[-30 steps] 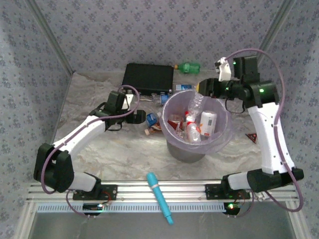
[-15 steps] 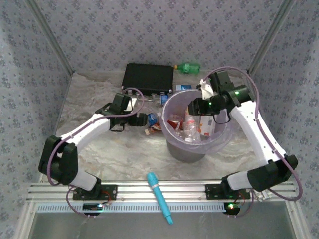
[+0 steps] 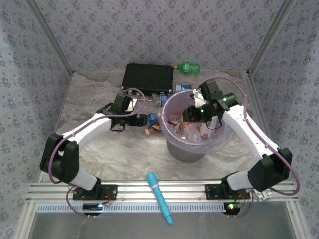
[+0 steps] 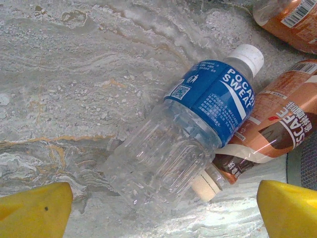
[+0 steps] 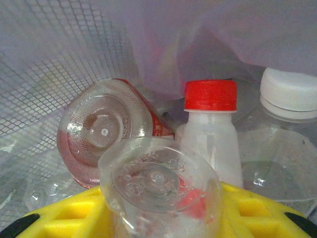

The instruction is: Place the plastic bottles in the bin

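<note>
Plastic bottles point(image 3: 192, 130) lie heaped in the bin point(image 3: 187, 154), which stands on the tabletop point(image 3: 99, 144) just beyond a cyan stick point(image 3: 159, 196) resting across the near rails. The right gripper point(image 3: 192, 113) reaches down inside the lilac bag point(image 5: 198, 29), its yellow pads clenched on a clear bottle point(image 5: 158, 183) whose base faces the wrist camera; beyond it stands a red-capped bottle point(image 5: 210, 129), with a reddish one tipped over to its left. Left of the bin, the left gripper point(image 3: 142, 119) hovers with its pads spread wide over a blue-labelled bottle point(image 4: 198, 129) lying on its side (white cap pointing away), touching a brown-labelled bottle point(image 4: 277, 124) beside it. Farther back sits a flat black box point(image 3: 148, 78), and at its right corner, against the rear wall, a green bottle point(image 3: 188, 66) lies on its side.
</note>
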You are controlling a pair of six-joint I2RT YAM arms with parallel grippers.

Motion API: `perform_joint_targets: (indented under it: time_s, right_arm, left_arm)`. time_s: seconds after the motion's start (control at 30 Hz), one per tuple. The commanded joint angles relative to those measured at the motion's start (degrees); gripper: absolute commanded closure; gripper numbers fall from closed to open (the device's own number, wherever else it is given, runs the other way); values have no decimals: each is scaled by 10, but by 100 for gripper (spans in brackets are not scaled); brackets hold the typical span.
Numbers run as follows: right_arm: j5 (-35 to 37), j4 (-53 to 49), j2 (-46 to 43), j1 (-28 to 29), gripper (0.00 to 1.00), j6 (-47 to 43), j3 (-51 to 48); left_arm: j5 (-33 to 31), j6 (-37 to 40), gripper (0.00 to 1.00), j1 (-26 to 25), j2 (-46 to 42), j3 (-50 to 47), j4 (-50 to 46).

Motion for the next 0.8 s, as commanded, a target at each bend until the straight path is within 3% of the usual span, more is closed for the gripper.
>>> perform_joint_targets:
  time_s: [0.0,0.5,0.77]
  right_arm:
    - [60,17,4,5,54,9,-41]
    - [89,-53,-55,-4,24,-8,35]
    - [90,-100,-84,-11,21,-23,103]
  left_arm:
    - [-5,4,5,-2,-3,18,-6]
    - [10,12,4,-3,6,23,-1]
    - [15,20,2,-3,29,33,0]
